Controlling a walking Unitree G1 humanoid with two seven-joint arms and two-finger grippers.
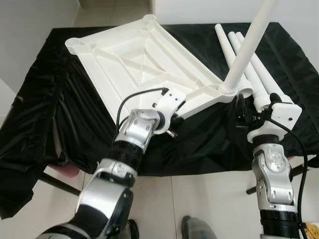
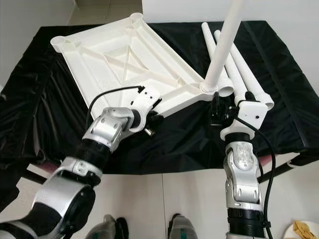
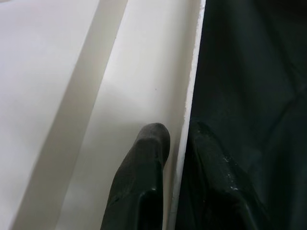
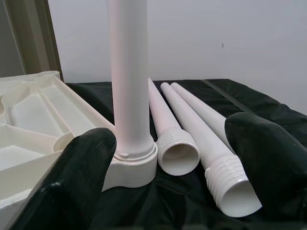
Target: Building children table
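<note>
Work surface: a table draped in a black cloth (image 1: 209, 144), standing in front of me on a pale tiled floor (image 1: 199, 199).

Tabletop: the white plastic tabletop (image 1: 134, 59) lies upside down on the cloth, its ribbed underside facing up, turned at an angle so that one corner points toward me.

Fitted leg: one white leg (image 1: 246, 47) stands upright in the corner socket (image 1: 228, 90) nearest my right side and rises out of the top of the head views.

Loose legs: three more white legs (image 1: 259, 74) lie side by side on the cloth just beyond that socket, threaded open ends toward me; in the right wrist view (image 4: 180, 143) the nearest one lies just beside the socket.

My left gripper: my left gripper (image 1: 175, 115) is at the near edge of the tabletop. In the left wrist view (image 3: 176, 158) my two black fingers (image 3: 144, 177) are pinched onto the thin white rim (image 3: 192, 96), one on the white inner side, the other on the cloth side.

My right gripper: my right gripper (image 1: 245, 112) is held above the cloth just short of the fitted leg's base. In the right wrist view my fingers (image 4: 72, 187) are spread wide and hold nothing, the socket and leg seen between them.
</note>
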